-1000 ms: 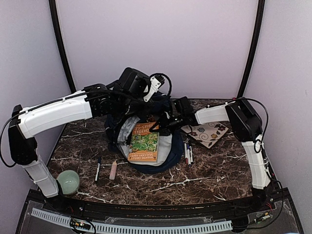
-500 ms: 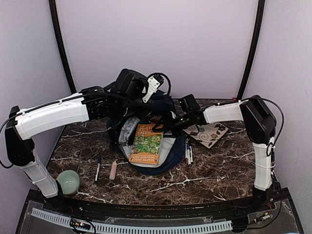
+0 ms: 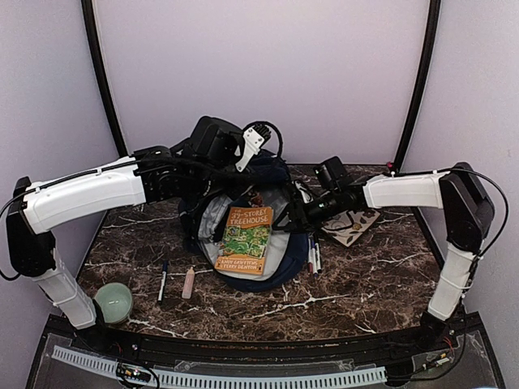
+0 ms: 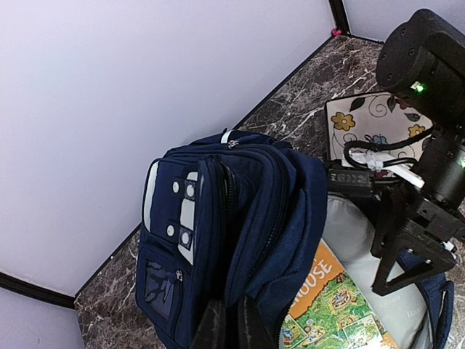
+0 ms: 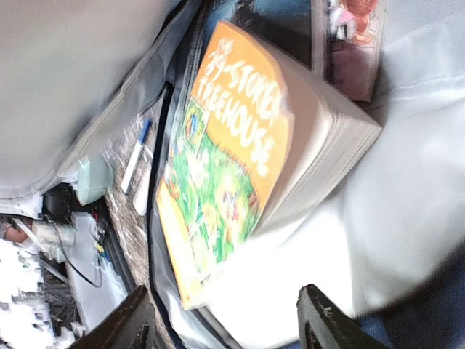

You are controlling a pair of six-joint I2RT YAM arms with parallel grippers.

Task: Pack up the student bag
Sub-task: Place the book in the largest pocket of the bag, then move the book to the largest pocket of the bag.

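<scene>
Right gripper (image 5: 229, 323), fingers spread wide, sits at the mouth of the navy backpack (image 4: 254, 211). Directly ahead of its fingertips, a thick Treehouse book (image 5: 232, 153) blocks most of the opening. Bare grey lining (image 5: 378, 218) beside the book leaves room. Left gripper (image 4: 231, 323) pinches the backpack's upper wall, which stands raised.

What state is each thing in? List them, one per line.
student bag: unzipped, main compartment gaping.
book: closed, cover up, lying in the student bag's opening.
left gripper: shut on the student bag's fabric.
right gripper: open, empty, near the book.
floral notebook: closed, flat on the table.
markers: loose on the table beside the student bag.
</scene>
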